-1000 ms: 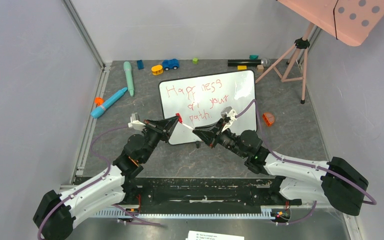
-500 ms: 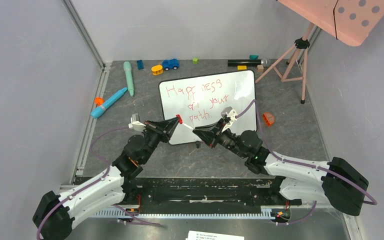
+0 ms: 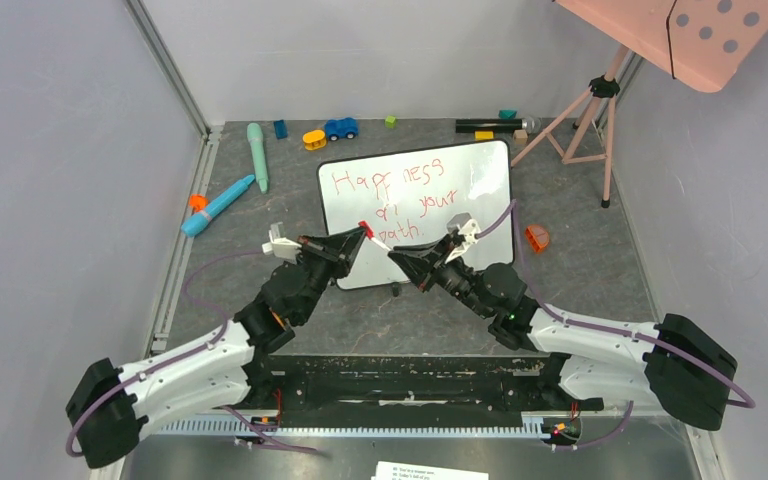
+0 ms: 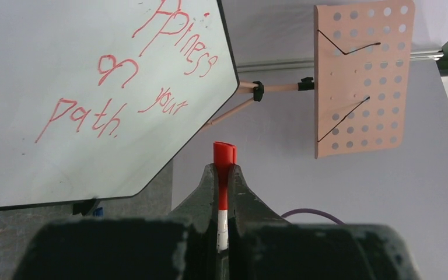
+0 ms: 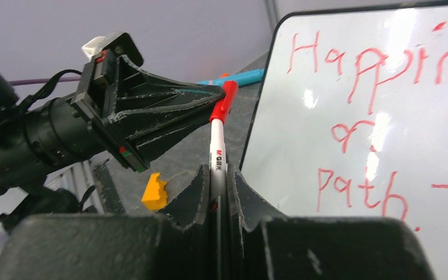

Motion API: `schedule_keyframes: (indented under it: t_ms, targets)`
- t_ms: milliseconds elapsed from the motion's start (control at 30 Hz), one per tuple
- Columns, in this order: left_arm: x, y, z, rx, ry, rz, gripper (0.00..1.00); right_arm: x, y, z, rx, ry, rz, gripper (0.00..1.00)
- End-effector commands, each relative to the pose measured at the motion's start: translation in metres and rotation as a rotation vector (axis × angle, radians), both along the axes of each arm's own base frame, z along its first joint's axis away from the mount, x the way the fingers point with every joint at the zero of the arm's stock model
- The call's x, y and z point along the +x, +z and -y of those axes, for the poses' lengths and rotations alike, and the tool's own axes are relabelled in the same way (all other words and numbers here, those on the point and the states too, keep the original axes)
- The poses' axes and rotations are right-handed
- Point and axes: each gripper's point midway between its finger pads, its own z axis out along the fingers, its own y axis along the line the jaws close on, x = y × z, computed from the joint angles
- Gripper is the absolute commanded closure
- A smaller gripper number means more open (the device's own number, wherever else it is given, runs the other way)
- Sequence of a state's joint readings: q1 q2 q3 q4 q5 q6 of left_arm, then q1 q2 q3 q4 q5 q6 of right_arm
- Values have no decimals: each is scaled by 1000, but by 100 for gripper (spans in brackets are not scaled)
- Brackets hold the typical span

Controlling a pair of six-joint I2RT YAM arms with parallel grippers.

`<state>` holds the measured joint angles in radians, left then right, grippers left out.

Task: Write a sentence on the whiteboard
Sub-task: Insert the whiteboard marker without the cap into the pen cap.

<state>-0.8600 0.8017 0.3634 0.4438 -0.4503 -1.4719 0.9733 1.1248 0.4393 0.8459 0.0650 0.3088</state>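
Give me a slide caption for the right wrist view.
Right hand and left hand both grip the red-capped marker beside the whiteboard bearing the red sentence.

The left arm (image 3: 190, 365) and right arm (image 3: 600, 340) have white links, black joints and looping purple cables (image 3: 192, 278). The left tool (image 3: 360, 233) and right tool (image 3: 397, 256) are scuffed black wedges.

**A:** What does the whiteboard (image 3: 490, 200) say?

**B:** The sentence (image 3: 400, 207) is red handwriting in three lines: "Happiness", then "on your", then "path." with a full stop.

**A:** Any print elsewhere?

**B:** The marker (image 5: 217, 154) has red and black lettering on its white barrel. It begins "M G", and the rest is unclear. A paper slip (image 3: 430, 470) at the bottom of the overhead view carries printed lines too small to read.
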Motion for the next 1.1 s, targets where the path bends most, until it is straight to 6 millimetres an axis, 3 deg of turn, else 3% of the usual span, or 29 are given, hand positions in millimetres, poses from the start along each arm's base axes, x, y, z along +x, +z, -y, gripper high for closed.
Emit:
schedule_keyframes:
  t_ms: [0,200,500,800,1067]
  targets:
    - [-2,40,24,34,2,101,98,22,35,18,82,-162,96,100]
    - [-4,37,45,14,-3,121,98,31,41,31,73,-251,172,100]
    - [-28,59,93,132,-144,263,98,40,48,41,25,-336,252,100]
    - [-68,26,140,188,-379,227,98,34,43,44,-17,-294,238,100]
    - [-91,9,145,236,-506,244,98,25,41,54,124,-166,59,100]
